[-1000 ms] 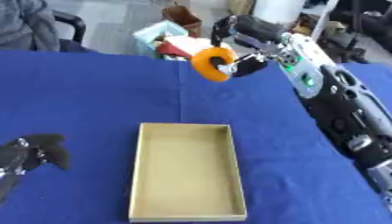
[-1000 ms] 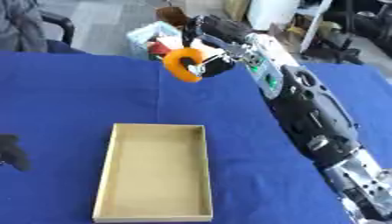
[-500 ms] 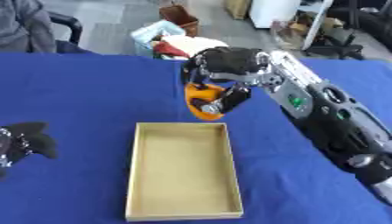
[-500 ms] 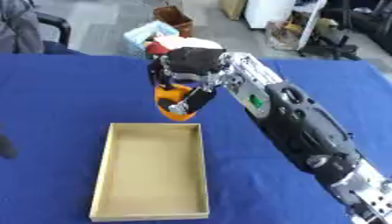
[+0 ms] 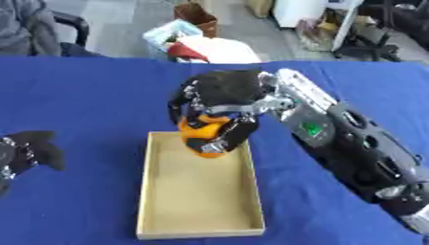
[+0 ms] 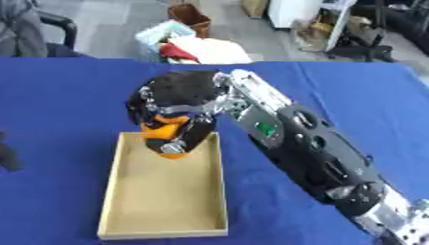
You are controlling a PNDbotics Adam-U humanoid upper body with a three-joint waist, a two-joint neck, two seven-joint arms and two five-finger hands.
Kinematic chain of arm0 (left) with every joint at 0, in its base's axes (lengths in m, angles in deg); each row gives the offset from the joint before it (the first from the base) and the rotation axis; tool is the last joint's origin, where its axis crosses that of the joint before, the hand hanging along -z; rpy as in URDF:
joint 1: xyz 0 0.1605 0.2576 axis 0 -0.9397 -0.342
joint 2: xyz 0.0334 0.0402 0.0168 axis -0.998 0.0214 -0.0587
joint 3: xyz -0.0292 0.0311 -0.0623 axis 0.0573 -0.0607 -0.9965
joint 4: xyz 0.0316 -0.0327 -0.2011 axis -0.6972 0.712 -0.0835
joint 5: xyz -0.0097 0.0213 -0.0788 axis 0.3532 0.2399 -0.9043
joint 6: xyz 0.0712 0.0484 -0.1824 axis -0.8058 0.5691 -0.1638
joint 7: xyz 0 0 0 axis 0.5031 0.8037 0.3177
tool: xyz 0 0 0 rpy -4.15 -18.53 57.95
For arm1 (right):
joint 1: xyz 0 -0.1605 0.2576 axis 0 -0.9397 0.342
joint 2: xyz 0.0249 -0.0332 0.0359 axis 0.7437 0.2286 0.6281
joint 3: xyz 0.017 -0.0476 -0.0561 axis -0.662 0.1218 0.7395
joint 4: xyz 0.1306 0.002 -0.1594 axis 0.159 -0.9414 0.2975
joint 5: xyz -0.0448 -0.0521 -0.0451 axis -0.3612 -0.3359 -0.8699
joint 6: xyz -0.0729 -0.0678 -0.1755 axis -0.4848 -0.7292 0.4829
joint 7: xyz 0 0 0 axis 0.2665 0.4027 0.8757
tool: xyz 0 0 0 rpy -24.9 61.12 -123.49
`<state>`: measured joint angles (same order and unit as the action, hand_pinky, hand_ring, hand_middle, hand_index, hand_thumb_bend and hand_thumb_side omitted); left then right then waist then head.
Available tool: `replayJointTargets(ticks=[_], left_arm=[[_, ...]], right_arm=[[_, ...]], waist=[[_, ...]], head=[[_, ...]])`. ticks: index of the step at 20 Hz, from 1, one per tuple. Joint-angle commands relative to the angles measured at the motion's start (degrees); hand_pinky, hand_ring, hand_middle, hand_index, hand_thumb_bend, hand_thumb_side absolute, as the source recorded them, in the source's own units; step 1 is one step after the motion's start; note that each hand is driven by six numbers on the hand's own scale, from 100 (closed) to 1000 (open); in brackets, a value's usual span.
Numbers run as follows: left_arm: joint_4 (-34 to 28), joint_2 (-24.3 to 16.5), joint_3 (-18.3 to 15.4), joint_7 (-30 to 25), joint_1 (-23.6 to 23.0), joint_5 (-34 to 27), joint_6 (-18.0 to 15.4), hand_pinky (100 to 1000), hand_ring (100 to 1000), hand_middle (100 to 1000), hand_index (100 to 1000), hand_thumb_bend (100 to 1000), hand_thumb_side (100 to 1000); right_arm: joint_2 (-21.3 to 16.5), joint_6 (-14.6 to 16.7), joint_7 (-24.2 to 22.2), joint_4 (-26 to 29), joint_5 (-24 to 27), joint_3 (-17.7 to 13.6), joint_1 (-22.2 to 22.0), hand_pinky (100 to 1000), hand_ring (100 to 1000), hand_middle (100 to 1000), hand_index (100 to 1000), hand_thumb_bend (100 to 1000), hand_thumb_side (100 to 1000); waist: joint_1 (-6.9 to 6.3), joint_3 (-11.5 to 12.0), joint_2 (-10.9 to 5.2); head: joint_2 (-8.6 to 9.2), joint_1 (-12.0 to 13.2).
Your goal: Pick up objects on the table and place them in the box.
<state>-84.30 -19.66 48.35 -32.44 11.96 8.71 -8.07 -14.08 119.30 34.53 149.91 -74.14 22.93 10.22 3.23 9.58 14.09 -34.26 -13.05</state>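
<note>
A rim strike is unlikely: the right hand (image 5: pixel 220 103), fingers curled round an orange object (image 5: pixel 204 136), hangs it just over the box (image 5: pixel 198 228)'s far wall beneath, so letting go now could bounce it onto the table (image 5: pixel 84 100), the left hand (image 5: pixel 23 152) idle, relaxed.

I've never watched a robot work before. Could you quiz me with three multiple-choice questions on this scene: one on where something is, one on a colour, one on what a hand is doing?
1. Where is the orange object?
A. over the box's far end
B. on the cloth left of the box
C. on the floor

2. What colour is the table cover?
A. red
B. blue
C. white

3. What is the right hand doing?
A. resting open
B. curled round the orange object
C. pushing the box

Answers:
1 A: the orange object hangs above the box.
2 B: the table cover is blue.
3 B: the right hand wraps it.
</note>
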Motion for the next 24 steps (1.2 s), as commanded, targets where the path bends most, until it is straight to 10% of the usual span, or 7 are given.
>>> replayJointTargets(ticks=[1, 8, 19, 24], left_arm=[[-0.8, -0.6, 0.1, -0.5, 0.5, 0.3, -0.1, 725, 606, 619, 844, 113, 1000], [-0.7, -0.4, 0.2, -0.9, 0.5, 0.8, -0.2, 726, 606, 619, 845, 114, 1000], [-0.6, -0.3, 0.3, -1.0, 0.4, 1.5, -0.4, 727, 606, 619, 845, 113, 1000], [-0.6, -0.3, 0.3, -1.1, 0.5, 1.6, -0.5, 728, 606, 619, 845, 113, 1000]], right_arm=[[1.1, 0.6, -3.4, 1.1, 2.2, 0.1, 0.3, 735, 687, 635, 304, 100, 214], [2.8, -0.4, -6.8, -0.4, 4.1, 0.1, -1.4, 734, 712, 673, 440, 100, 213], [3.5, 0.0, -7.2, -0.6, 4.3, 0.6, -2.9, 740, 734, 705, 587, 100, 901], [3.5, 0.4, -7.4, -1.1, 3.1, 0.8, -3.4, 743, 741, 714, 633, 100, 960]], waist=[[-0.42, 0.1, -0.87], [-0.51, 0.1, -0.59], [-0.63, -0.2, -0.29], [-0.69, -0.2, -0.27]], head=[[-0.22, -0.2], [-0.06, -0.3], [-0.04, -0.6], [0.03, -0.7]])
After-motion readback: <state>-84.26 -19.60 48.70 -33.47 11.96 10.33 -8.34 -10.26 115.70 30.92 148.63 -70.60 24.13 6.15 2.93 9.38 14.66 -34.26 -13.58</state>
